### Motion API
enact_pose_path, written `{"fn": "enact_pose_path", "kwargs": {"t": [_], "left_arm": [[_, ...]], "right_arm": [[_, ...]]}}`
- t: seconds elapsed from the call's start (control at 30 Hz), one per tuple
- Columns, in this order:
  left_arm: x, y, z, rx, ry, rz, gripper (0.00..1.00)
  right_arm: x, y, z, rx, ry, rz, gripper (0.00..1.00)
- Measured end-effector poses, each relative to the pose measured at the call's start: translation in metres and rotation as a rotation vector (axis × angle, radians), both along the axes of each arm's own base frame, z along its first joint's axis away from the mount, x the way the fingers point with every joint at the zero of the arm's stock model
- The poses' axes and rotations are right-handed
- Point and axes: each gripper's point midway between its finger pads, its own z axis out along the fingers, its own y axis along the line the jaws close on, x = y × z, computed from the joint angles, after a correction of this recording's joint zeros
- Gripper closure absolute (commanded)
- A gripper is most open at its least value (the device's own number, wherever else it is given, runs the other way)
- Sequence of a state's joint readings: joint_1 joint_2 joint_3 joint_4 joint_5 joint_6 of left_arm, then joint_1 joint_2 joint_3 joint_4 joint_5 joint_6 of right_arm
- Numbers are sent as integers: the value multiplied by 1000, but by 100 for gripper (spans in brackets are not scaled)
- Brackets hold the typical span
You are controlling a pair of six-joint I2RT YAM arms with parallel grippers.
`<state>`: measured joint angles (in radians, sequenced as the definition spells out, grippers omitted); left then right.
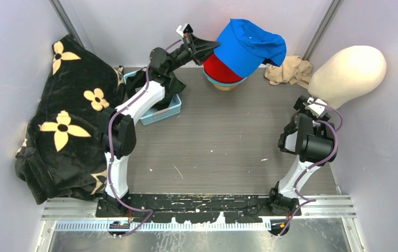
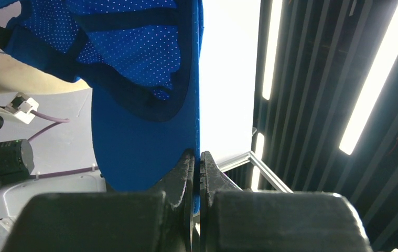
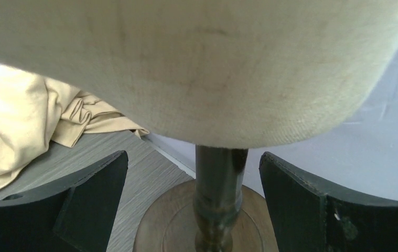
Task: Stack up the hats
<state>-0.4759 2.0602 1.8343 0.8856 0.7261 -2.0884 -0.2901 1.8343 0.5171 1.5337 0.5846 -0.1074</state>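
Observation:
A blue baseball cap point(image 1: 251, 44) hangs tilted at the back of the table, over a red hat point(image 1: 222, 69). A teal rim point(image 1: 207, 78) shows under the red hat. My left gripper point(image 1: 208, 48) is shut on the blue cap's brim. In the left wrist view the brim point(image 2: 133, 136) runs down between the closed fingers of that gripper point(image 2: 197, 157). My right gripper point(image 1: 307, 103) stands open at the right, holding nothing. Its fingers point(image 3: 94, 184) stand on either side of the dark post point(image 3: 220, 194) under the cream head form point(image 3: 196, 63), apart from it.
The cream head form point(image 1: 348, 68) stands at the back right on a round wooden base point(image 3: 160, 223). A beige rag point(image 1: 291, 71) lies beside it. A light blue basket point(image 1: 162, 113) sits under the left arm. A black flowered cloth point(image 1: 65, 121) covers the left side.

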Motion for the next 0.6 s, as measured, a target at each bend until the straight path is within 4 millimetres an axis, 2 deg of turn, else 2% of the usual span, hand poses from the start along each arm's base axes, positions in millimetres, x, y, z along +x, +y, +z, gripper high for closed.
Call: {"fn": "enact_pose_path", "kwargs": {"t": [0.13,0.37,0.47,0.6], "left_arm": [[7,0,-5,5,10,5,100],[13,-1,-12,13,25,10,100],[14,0,-12,13,25,13,100],[16,3,-12,13,25,18,100]], "right_arm": [[8,-6,-5,-6,10,17,0],[27,-11,-2,-32,4,90,4],[33,-7,-2,-41,4,149,10],[41,1,-1,-53,8,227,23]]}}
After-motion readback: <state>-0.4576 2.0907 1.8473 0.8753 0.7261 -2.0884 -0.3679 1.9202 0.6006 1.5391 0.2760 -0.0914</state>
